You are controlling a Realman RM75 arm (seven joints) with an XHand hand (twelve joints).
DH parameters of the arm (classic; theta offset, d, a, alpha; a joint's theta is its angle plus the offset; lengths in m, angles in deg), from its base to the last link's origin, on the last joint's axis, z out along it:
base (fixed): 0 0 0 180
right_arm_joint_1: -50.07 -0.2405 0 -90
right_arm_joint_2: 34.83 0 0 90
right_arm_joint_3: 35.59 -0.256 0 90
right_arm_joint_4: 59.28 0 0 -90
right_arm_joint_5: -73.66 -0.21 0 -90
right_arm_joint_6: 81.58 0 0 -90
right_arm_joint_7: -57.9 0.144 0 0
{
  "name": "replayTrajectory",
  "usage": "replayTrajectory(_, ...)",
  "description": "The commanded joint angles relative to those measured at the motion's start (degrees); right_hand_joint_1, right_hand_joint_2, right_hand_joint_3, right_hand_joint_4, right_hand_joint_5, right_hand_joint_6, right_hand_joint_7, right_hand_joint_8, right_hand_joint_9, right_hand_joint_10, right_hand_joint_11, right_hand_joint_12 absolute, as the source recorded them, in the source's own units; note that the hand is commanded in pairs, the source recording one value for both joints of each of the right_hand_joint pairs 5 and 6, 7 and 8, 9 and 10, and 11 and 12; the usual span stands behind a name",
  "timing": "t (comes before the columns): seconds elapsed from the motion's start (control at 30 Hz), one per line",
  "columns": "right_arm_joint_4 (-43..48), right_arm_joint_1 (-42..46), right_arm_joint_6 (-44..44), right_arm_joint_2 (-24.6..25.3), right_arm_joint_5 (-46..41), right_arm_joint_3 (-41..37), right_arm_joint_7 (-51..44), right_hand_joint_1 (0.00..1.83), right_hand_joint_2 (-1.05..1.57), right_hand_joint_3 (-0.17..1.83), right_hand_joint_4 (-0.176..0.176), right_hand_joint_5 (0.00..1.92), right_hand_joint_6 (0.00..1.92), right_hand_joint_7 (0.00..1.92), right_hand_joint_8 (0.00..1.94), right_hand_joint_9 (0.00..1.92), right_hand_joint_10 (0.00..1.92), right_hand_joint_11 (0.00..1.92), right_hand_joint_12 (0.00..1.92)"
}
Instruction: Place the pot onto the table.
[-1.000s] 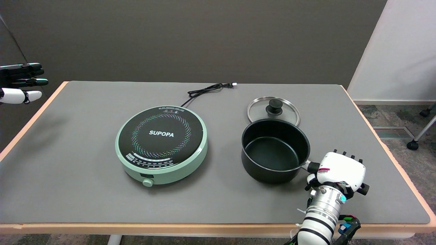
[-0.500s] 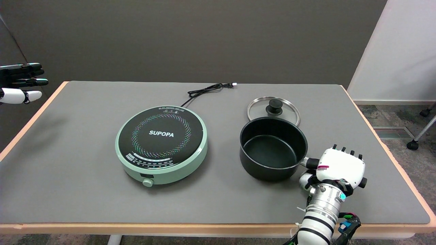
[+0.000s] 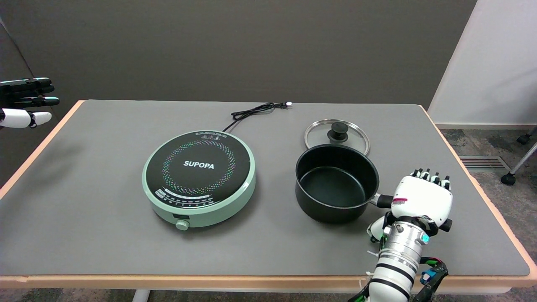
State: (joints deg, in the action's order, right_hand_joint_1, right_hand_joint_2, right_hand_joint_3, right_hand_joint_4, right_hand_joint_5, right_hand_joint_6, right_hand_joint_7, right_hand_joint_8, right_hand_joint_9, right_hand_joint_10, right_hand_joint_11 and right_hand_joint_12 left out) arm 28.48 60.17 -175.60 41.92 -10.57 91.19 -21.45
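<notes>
The black pot [image 3: 337, 183] stands upright and empty on the grey table [image 3: 105, 226], right of centre. Its handle [image 3: 382, 201] points toward the lower right and runs under my right hand [image 3: 419, 203]. The hand sits over the handle's end with its back to the camera. Its fingertips [image 3: 430, 175] stick out past the far edge of the hand, and the thumb [image 3: 375, 228] hangs below the handle, apart from it. The fingers look loosened rather than wrapped around the handle.
A green SUPOPA induction cooker [image 3: 199, 177] sits left of the pot, its black cord [image 3: 256, 110] running to the back. A glass lid [image 3: 337, 136] with a black knob lies just behind the pot. The idle left hand [image 3: 25, 102] hangs at the upper left.
The pot shifted slightly left and back, then settled and stayed still. My right hand's fingers have lifted outward and the thumb has dropped away from the handle.
</notes>
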Motion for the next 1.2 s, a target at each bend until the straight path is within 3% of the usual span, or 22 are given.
replayTrajectory(0.03, 7.4, 0.8, -0.2, -0.9, 2.7, 0.4, -0.3, 1.2, -0.65, 1.31, -0.13, 0.44, 0.44, 0.44, 0.44, 0.44, 0.44, 0.44, 0.44)
replayTrajectory(0.1, 8.5, 0.8, 0.2, -0.4, 5.7, 0.7, -1.1, 1.22, -0.72, 1.29, -0.123, 0.37, 0.37, 0.37, 0.37, 0.37, 0.37, 0.37, 0.37)
replayTrajectory(0.2, 9.8, 0.8, 1.0, 0.0, 9.9, 1.1, -1.5, 1.23, -0.7, 1.16, -0.159, 0.16, 0.16, 0.16, 0.16, 0.16, 0.16, 0.16, 0.16)
replayTrajectory(0.27, 10.8, 0.8, 2.3, 0.1, 12.4, 1.2, -1.8, 1.24, -0.67, 1.1, -0.141, 0.05, 0.05, 0.05, 0.05, 0.05, 0.05, 0.05, 0.05)
replayTrajectory(0.63, 16.6, 0.3, 12.6, -0.5, 21.9, 0.9, -1.6, 1.24, -0.71, 1.14, -0.124, 0.05, 0.05, 0.05, 0.05, 0.05, 0.05, 0.05, 0.05)
replayTrajectory(0.83, 18.7, -1.3, 21.0, -2.2, 26.1, -3.5, 2.0, 1.22, -0.68, 1.17, -0.115, 0.05, 0.05, 0.05, 0.05, 0.05, 0.05, 0.05, 0.05)
replayTrajectory(0.97, 18.6, -2.3, 27.4, -3.8, 27.2, -9.3, 7.2, 1.19, -0.49, 1.05, -0.126, 0.05, 0.05, 0.05, 0.05, 0.05, 0.05, 0.05, 0.05)
replayTrajectory(1.0, 18.6, -2.3, 29.2, -4.3, 26.7, -11.1, 9.5, 1.16, -0.45, 1.03, -0.173, 0.05, 0.05, 0.05, 0.05, 0.05, 0.05, 0.05, 0.05)
replayTrajectory(1.2, 17.5, -2.4, 39.2, -6.6, 21.9, -23.1, 31.6, 1.15, -0.31, 0.95, -0.172, 0.05, 0.05, 0.05, 0.05, 0.05, 0.05, 0.05, 0.05)
